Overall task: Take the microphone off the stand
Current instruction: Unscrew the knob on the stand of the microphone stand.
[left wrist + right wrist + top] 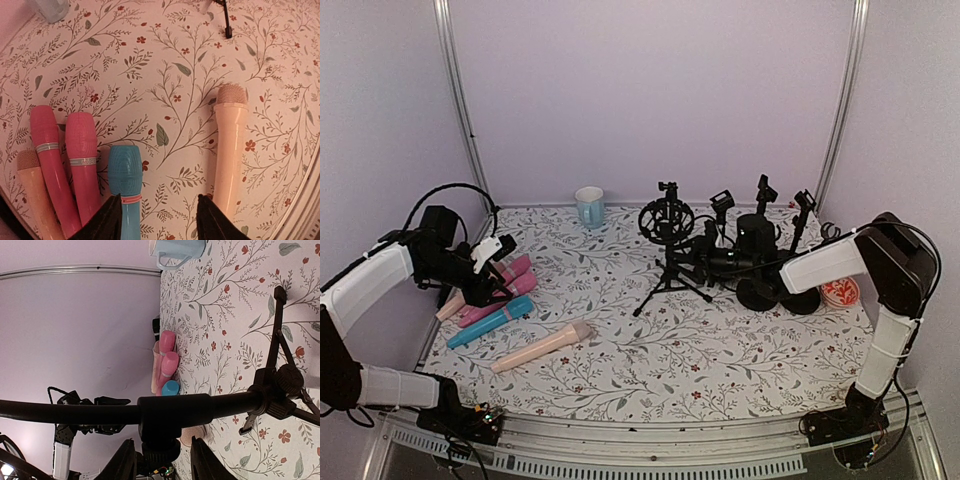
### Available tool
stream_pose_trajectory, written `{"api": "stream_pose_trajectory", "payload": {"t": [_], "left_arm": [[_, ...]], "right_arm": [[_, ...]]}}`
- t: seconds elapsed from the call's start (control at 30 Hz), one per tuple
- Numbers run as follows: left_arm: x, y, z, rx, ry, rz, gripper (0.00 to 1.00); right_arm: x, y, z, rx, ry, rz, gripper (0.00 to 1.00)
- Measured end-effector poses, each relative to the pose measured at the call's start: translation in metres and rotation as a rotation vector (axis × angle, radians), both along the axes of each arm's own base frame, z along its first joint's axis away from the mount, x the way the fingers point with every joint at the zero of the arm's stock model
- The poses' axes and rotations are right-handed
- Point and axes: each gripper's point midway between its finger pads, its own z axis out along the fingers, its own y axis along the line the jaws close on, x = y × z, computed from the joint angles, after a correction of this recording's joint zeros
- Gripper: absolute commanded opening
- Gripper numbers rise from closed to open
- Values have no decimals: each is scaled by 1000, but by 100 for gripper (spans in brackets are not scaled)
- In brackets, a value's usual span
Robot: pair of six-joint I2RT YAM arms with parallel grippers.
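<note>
Black on black around the tripod stand, so hard to split the microphone from the shock mount up top. Best guess: tucked inside that ring, toward 12 o'clock from the centre of the tabletop, long axis impossible to read for sure. Upright post though, showing as a 3-to-9 o'clock bar across the right wrist view thanks to a rolled camera. Right gripper parked low on that post, fingers straddling the locking collar and its knob, contact not visible, so can't tell whether clamped or merely close. From there, mount and likely target further up the post, off toward 9 o'clock in the wrist view. Clearly the nearer arm. Left gripper well apart, out at 9 o'clock on the tabletop, jaws spread with nothing between them, hovering over the loose pink microphones, blue microphone and peach microphone lying flat. Probably calls for bracing the post and pulling along the mount's axis, judging by the layout. Checked for brands, labels, lettering: none readable anywhere, just silver bands on the pink ones.
</note>
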Motion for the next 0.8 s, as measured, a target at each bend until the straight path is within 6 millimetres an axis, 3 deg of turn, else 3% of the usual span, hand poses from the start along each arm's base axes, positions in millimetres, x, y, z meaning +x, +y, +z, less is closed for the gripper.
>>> {"api": "stream_pose_trajectory", "payload": {"t": [0.5, 0.8], "left_arm": [[0, 0, 0, 0, 1, 0, 52], [0, 0, 0, 0, 1, 0, 52]], "right_arm": [[7, 1, 2, 9, 3, -25, 15], [9, -1, 1, -7, -7, -43, 10]]}}
